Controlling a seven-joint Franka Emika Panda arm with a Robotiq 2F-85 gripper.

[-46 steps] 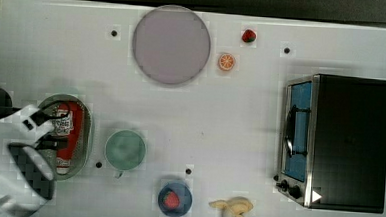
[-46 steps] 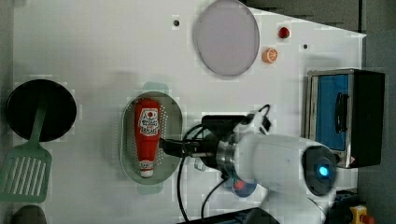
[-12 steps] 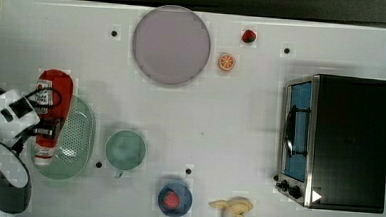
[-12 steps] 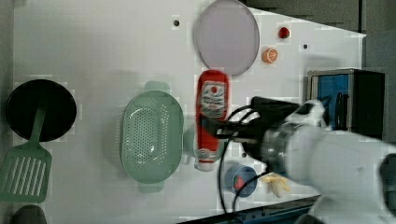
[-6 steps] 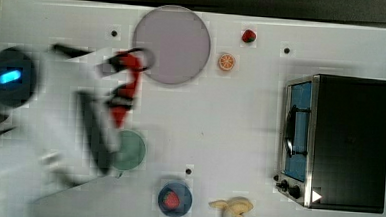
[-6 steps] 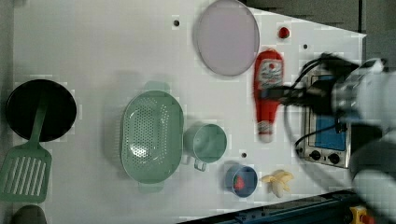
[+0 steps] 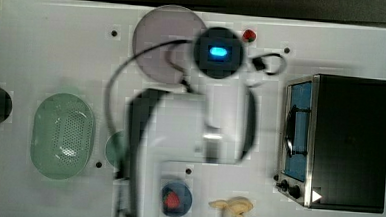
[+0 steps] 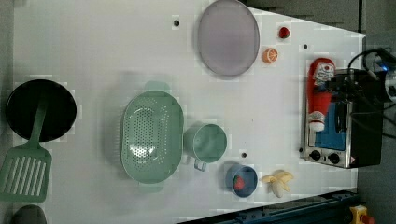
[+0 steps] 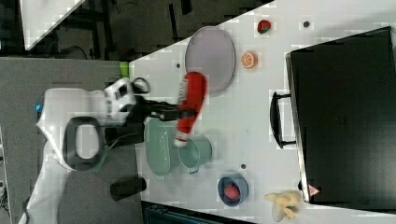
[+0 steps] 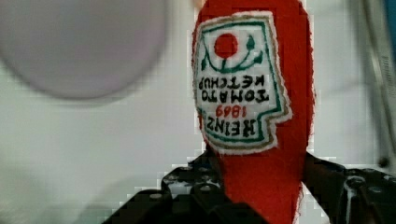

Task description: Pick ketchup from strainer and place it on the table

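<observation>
Red bottle in the air, and that's the ketchup clamped crosswise in the gripper, fingers pressing either side of its body in the wrist view, label facing the camera and the table blurred beneath. Look at the strainer: nothing in it, just the perforated bottom showing in the left view, so the pick is done and dusted. In the right view the bottle hangs cap-down, with the strainer and the green cup under the cap end and the lilac plate beyond the fat end. The left view reads differently: there the bottle lies against the front of the toaster oven, with the orange slice off toward the plate. The views disagree because the bottle is high above the surface, so I can't say exactly which patch of table lies under it. In the top view the white arm sprawls over the middle of the table, light glowing, hiding the load. What's left, by my reckoning: pick a bare stretch away from the plate, cup, oven, banana and strawberry bowl, bring the bottle down until it rests on the white top, part the fingers and back off. Call it halfway: lift complete, placement yet to come.
</observation>
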